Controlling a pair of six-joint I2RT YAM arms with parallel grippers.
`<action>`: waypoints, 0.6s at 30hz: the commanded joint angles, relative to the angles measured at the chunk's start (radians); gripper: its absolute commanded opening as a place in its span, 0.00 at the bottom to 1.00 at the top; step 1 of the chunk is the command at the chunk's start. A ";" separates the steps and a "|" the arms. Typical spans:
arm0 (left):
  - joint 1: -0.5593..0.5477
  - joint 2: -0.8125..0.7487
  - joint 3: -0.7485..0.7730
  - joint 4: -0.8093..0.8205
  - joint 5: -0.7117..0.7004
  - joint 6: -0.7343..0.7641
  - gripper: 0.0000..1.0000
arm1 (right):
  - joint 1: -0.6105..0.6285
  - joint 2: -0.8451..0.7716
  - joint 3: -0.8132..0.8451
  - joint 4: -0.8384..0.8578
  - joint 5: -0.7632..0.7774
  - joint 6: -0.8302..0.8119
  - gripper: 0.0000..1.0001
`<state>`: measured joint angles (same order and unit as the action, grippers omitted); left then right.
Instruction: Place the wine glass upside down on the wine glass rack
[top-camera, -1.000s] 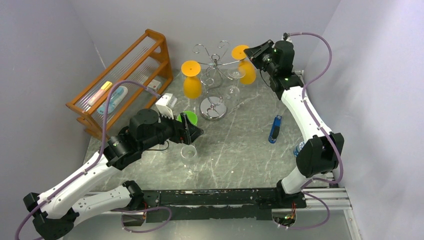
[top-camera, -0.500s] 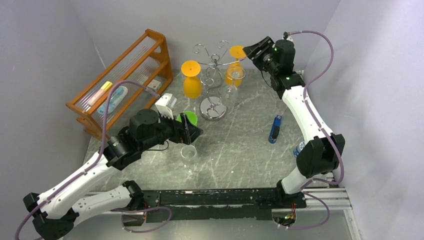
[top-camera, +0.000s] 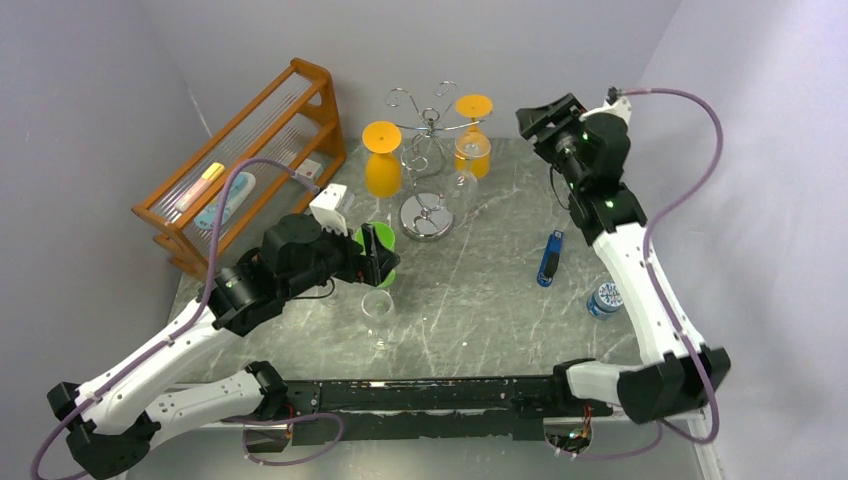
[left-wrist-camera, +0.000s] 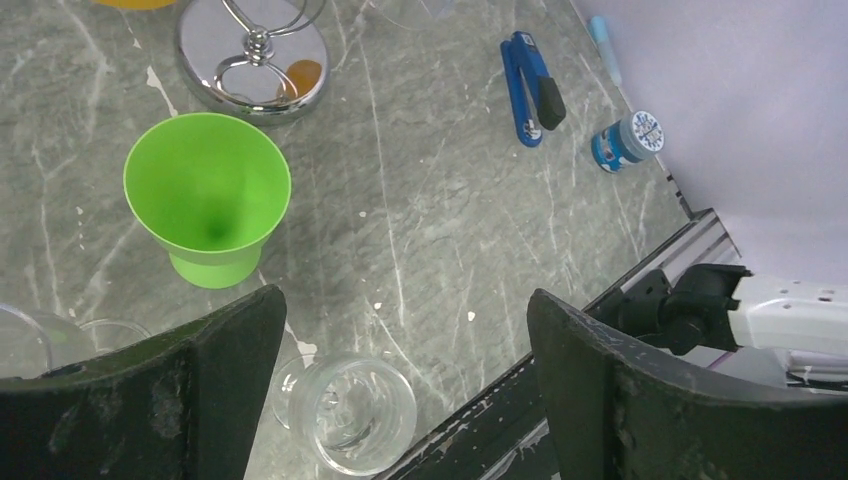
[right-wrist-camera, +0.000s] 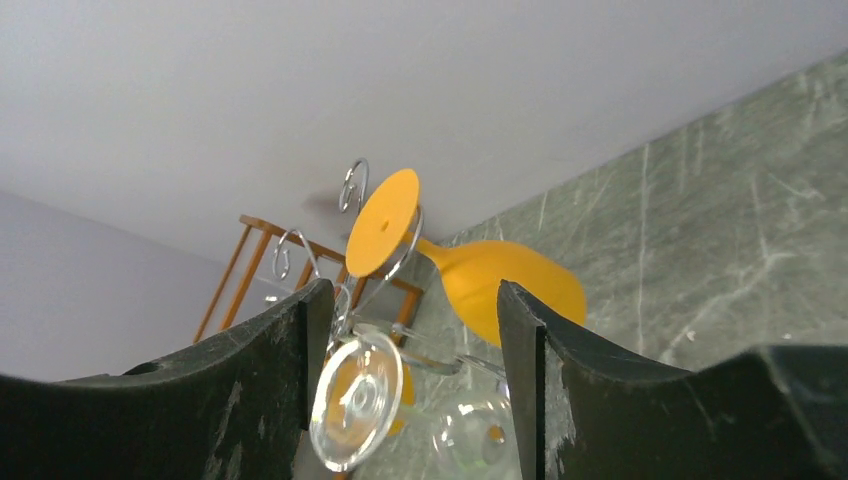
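The chrome wine glass rack (top-camera: 428, 135) stands at the back of the table on its round base (left-wrist-camera: 252, 52). Two orange wine glasses hang upside down from its arms, one on the left (top-camera: 383, 160) and one on the right (top-camera: 472, 140), the latter also in the right wrist view (right-wrist-camera: 500, 285). A clear glass (right-wrist-camera: 357, 400) hangs beside it. My right gripper (top-camera: 535, 112) is open and empty, just right of the rack. Another clear wine glass (top-camera: 378, 310) stands upright near the front. My left gripper (top-camera: 385, 262) is open above it, with the glass between and below the fingers (left-wrist-camera: 350, 412).
A green cup (top-camera: 378, 240) stands between the rack base and my left gripper. An orange wooden shelf (top-camera: 245, 150) stands at the back left. A blue stapler (top-camera: 549, 257) and a small blue bottle (top-camera: 603, 298) lie on the right. Walls close in on both sides.
My right gripper has let go of the right orange glass, which now hangs on the rack, and has pulled back to the right. My left gripper has barely moved.
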<state>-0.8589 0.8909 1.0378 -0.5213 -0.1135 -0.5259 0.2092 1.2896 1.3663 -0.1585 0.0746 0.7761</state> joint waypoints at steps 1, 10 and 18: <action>0.003 0.037 0.039 -0.046 -0.030 0.055 0.93 | -0.005 -0.130 -0.074 -0.079 0.078 -0.070 0.65; 0.002 0.209 0.125 -0.069 -0.102 0.110 0.76 | -0.005 -0.405 -0.342 -0.190 0.047 -0.081 0.71; 0.003 0.352 0.137 -0.050 -0.176 0.083 0.84 | -0.005 -0.505 -0.529 -0.158 -0.011 0.011 0.67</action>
<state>-0.8589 1.2011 1.1549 -0.5644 -0.2295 -0.4416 0.2085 0.8070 0.8864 -0.3164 0.0948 0.7471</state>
